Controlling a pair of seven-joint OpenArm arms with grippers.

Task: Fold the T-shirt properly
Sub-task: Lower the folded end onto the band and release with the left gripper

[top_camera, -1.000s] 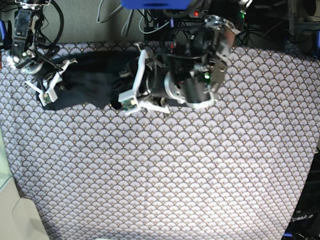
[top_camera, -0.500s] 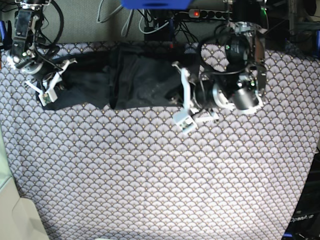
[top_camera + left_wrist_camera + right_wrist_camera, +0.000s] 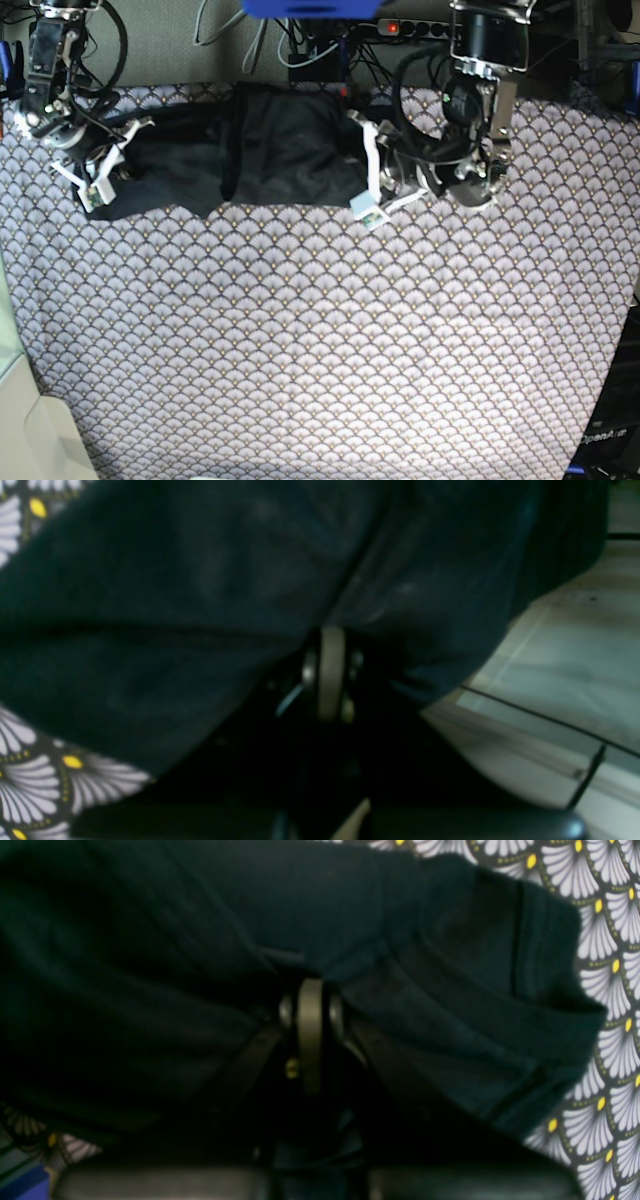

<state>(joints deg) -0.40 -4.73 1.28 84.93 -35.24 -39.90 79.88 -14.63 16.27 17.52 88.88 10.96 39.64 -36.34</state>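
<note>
At the far left, the right gripper [image 3: 98, 185] is clenched on one end of the T-shirt [image 3: 250, 150], which lies stretched as a dark band along the tablecloth's [image 3: 330, 340] far edge. At its right end, the left gripper [image 3: 368, 205] pinches the cloth too. If either pinch holds only a thin fold, pulling could slip it free and rumple the band.

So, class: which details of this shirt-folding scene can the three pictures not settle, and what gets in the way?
- Base view: the T-shirt is bunched, so its sleeves and collar are hidden in its own folds.
- Left wrist view: the left tool tips are blurred and buried in cloth.
- Right wrist view: the right tool is dark, with cloth covering its tips.
</note>
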